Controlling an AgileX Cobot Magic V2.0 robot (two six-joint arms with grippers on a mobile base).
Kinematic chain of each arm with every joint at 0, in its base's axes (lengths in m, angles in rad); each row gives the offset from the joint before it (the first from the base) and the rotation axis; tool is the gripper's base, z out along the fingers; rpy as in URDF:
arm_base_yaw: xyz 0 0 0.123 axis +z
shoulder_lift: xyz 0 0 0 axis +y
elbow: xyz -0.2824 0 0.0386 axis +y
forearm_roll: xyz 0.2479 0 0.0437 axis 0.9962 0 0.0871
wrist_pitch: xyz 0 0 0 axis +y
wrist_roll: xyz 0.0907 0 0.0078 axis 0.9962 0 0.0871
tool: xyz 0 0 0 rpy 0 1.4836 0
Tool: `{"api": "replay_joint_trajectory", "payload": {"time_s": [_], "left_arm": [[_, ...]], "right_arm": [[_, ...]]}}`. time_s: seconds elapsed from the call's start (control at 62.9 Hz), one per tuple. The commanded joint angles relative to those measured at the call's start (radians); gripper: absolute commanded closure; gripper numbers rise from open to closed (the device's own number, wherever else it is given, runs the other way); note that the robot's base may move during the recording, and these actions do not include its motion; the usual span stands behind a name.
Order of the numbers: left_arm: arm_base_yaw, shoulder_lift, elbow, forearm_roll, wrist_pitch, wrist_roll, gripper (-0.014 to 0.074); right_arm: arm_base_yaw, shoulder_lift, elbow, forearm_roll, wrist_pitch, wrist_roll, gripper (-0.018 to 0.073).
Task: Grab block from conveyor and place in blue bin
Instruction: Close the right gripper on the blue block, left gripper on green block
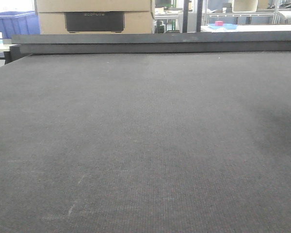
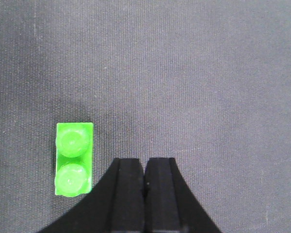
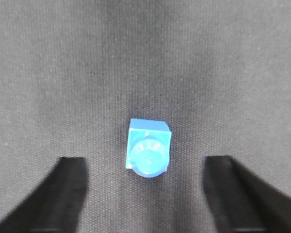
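step: lining up grab | right gripper (image 3: 145, 162) wide open, empty, jaws flanking blue block (image 3: 148, 150) on conveyor (image 3: 145, 58) | left gripper (image 2: 144, 162) closed, empty | next: prob lower, then pinch

Robot's matte black left gripper (image 2: 144, 165), two blunt flat-tipped fingers (image 2: 128, 194) with smooth outer flanks curving wider toward the base, matte black right gripper (image 3: 145, 162), two blurred wedge-shaped fingers (image 3: 63, 194), square-cut tips
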Motion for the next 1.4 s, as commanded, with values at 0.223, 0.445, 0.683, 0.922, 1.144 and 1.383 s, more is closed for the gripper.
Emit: {"api": "replay_joint_trajectory", "payload": {"time_s": [0.223,0.445,0.683,0.922,1.144,1.383], "left_arm": [[0.0,-0.01,0.0,-0.014,0.004,0.001,0.0707],[0.0,-0.01,0.002,-0.014,0.039,0.001,0.0707],[0.0,-0.01,0.002,-0.014,0.067,0.001,0.0707],[0.0,-0.01,0.002,-0.014,0.033,0.001,0.0707],[0.0,-0.01,0.002,-0.014,0.033,0.001,0.0707],[0.0,-0.01,0.002,-0.014,0.033,0.001,0.0707]], "right_arm": [[-0.007,0.012,0.137,0.028,-0.138,0.004,0.022],[-0.007,0.077,0.138,0.028,-0.129,0.004,0.0222],[-0.067,0.083,0.138,0.028,-0.138,0.004,0.0222],[-0.063,0.083,0.138,0.032,-0.14,-0.023,0.0222],[-0.063,0.13,0.138,0.034,-0.145,-0.023,0.0222],[-0.051,0.168,0.138,0.038,-0.151,-0.077,0.0222]]}}
